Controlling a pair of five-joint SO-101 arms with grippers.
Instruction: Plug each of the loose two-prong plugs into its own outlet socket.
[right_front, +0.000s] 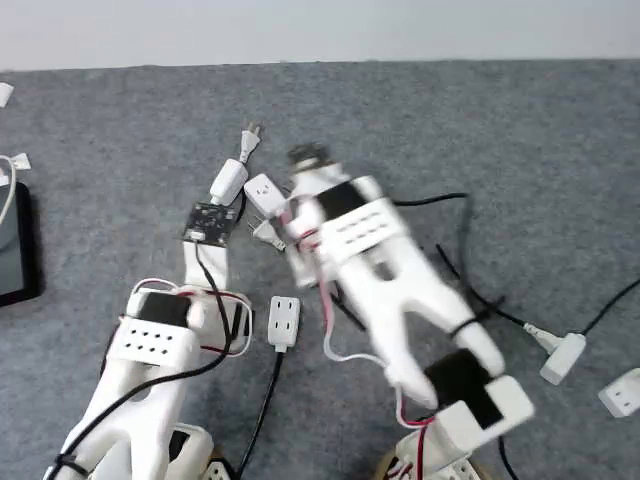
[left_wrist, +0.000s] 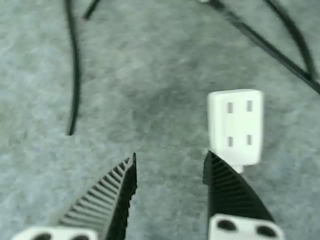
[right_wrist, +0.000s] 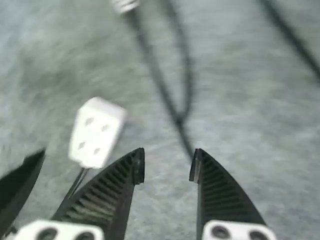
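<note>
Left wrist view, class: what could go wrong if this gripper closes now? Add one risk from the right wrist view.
1. The left gripper is open, with the outlet socket beside one finger rather than between them; closing would probably grab nothing or shove it aside.
2. A black cable runs toward the open right gripper, which may snag it.

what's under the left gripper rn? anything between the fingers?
Grey carpet lies under the open left gripper, nothing between its fingers. A white outlet socket lies beside one finger, whose tip covers its near corner; what's beneath there can't be seen.
</note>
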